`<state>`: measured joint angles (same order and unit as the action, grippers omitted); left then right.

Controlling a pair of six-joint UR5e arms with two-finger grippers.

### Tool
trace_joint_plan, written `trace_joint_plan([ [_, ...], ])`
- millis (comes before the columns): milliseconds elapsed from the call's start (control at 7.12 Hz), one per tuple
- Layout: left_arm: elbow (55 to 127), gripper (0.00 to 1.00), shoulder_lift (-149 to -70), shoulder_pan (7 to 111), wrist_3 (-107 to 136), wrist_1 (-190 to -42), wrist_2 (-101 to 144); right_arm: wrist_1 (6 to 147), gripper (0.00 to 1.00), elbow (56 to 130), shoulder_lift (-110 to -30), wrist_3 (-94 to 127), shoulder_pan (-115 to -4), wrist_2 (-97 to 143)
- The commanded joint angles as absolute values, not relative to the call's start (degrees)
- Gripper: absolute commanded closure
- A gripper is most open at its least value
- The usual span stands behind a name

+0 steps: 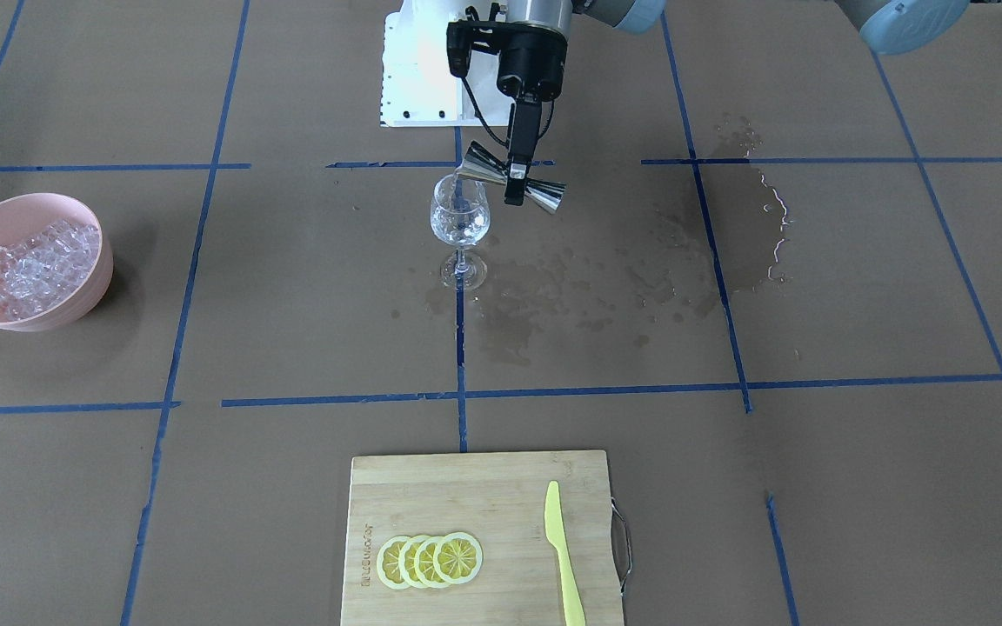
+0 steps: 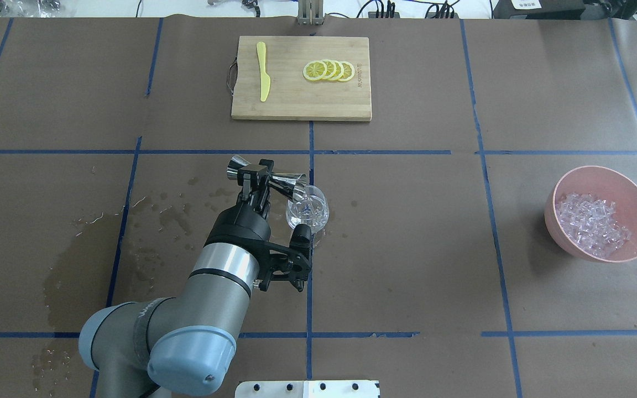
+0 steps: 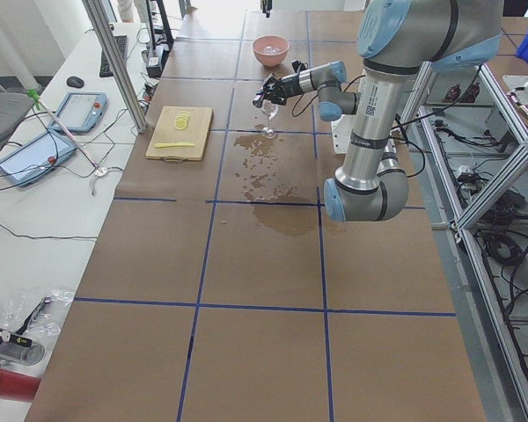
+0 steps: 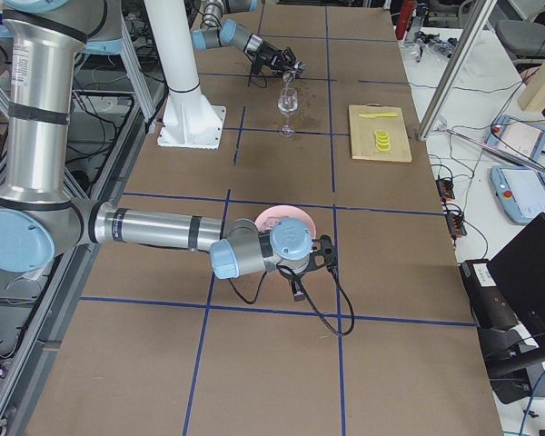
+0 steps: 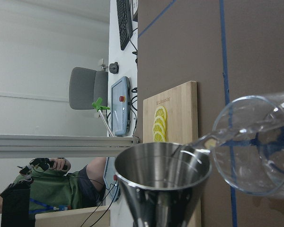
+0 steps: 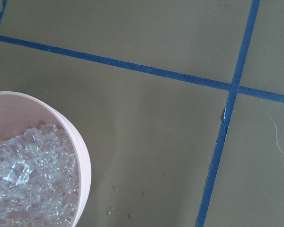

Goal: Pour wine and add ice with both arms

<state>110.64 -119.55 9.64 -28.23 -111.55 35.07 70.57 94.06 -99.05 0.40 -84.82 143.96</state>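
The left gripper (image 1: 514, 181) is clamped on a steel measuring cup (image 1: 481, 162) tipped at the glass (image 1: 460, 217), and wine (image 1: 459, 233) is running in, so pouring is under way. The ice (image 1: 36, 265) lies heaped in the pink bowl (image 1: 83, 300) on the worktop (image 1: 292, 304) and seemingly has yet to be added. The right gripper (image 4: 311, 258) is beside the bowl, empty, but I cannot tell whether it is open or closed

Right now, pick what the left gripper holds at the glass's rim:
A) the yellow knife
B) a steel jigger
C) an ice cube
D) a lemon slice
B: the left gripper is shut on the jigger at its waist. It tips the jigger's mouth to the rim of the glass, and the left wrist view shows wine running in.
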Motion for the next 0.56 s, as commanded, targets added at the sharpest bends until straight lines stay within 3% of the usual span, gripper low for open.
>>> trace_joint_plan([
  [0, 110.7, 1.0, -120.0, 10.1, -32.3, -108.5, 34.7, 70.6, 0.0, 94.0, -99.1, 0.4, -84.8, 144.0],
  [421, 110.1, 1.0, -121.1, 10.1, -35.9, -106.8, 34.2, 70.7, 0.0, 93.3, -99.1, 0.4, -84.8, 144.1],
])
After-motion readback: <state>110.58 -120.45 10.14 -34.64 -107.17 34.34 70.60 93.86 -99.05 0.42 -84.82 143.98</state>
